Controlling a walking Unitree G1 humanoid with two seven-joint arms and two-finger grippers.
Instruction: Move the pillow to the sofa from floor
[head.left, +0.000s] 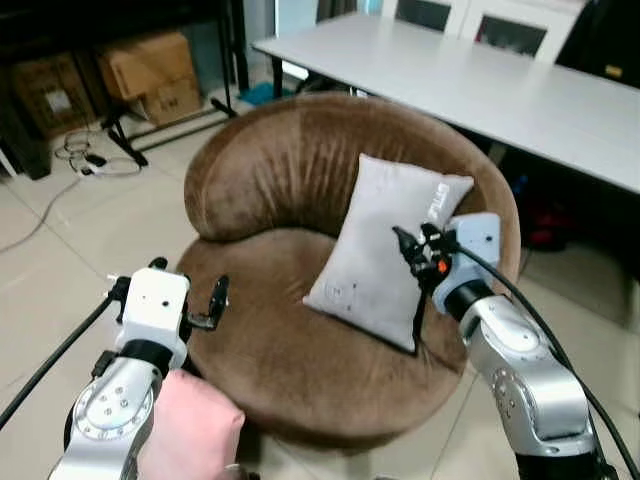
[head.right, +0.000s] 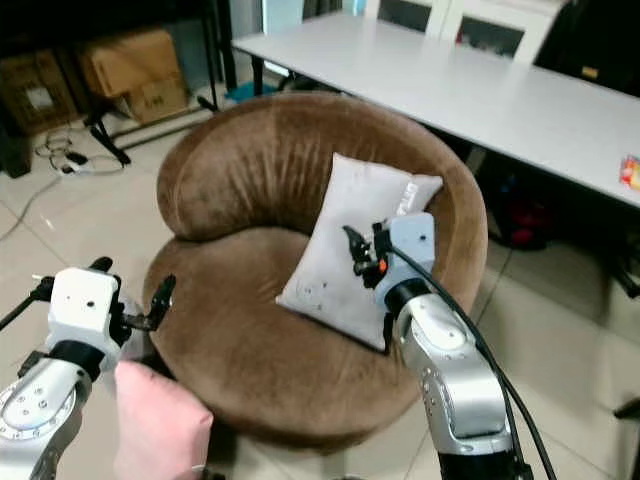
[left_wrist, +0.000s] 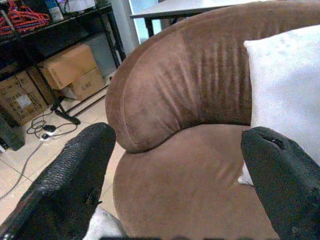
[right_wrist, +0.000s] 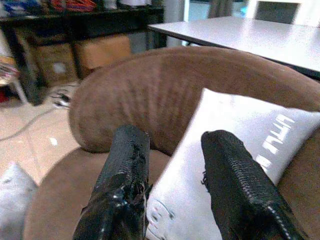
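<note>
Closest in, a pink cushion (head.left: 190, 430) sits low by the left arm. Left gripper (head.left: 190, 300) hovers at the sofa's (head.left: 270, 170) front-left edge, fingers wide, holding nothing. Right gripper (head.left: 420, 262) has its fingers parted narrowly, just in front of the gray pillow (head.left: 385, 250). That pillow's already propped against the sofa's back-right rim. Risk: moving closer could snag it and tip it forward.

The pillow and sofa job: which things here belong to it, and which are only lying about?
Belong to the job:
- grey pillow, leaning on the sofa's back
- brown sofa
- pink cushion
- right hand, at the pillow
- left hand, open, by the sofa's front edge

Just lying about:
- white table
- cardboard boxes
- cables on the floor
</note>
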